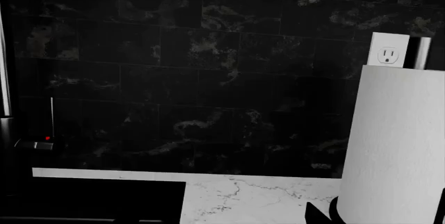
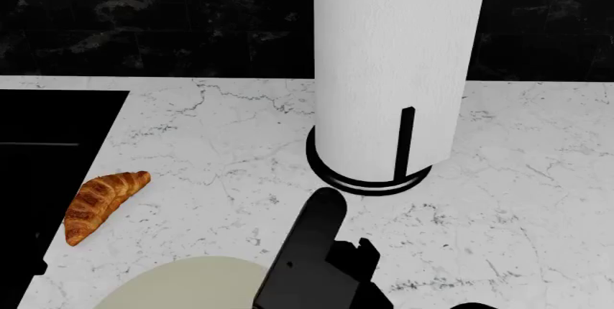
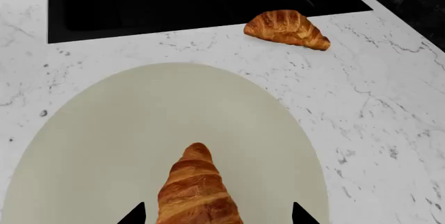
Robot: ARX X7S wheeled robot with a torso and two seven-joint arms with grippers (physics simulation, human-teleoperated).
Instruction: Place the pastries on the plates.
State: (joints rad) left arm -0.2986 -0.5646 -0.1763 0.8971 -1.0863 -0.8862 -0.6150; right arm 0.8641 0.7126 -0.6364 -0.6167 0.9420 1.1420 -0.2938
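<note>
One croissant (image 3: 198, 193) lies on the plain beige plate (image 3: 104, 146), pointing away from my right gripper (image 3: 217, 214). That gripper is open, with its two black fingertips (image 3: 135, 214) well clear of the pastry on either side. The second croissant (image 2: 101, 205) lies on the white marble counter beside the black sink; it also shows in the right wrist view (image 3: 286, 27). The beige plate's edge shows in the head view (image 2: 192, 284). My left gripper (image 1: 226, 220) faces the dark backsplash, empty, with one fingertip (image 1: 316, 214) showing wide to the side. The blue-rimmed plate is out of view.
A tall white paper-towel roll (image 2: 393, 57) stands on a black ring base (image 2: 369, 180) at the back of the counter, close to the left gripper (image 1: 396, 146). A black sink (image 2: 48, 144) is set in at the left. A black arm (image 2: 317, 259) rises at bottom middle.
</note>
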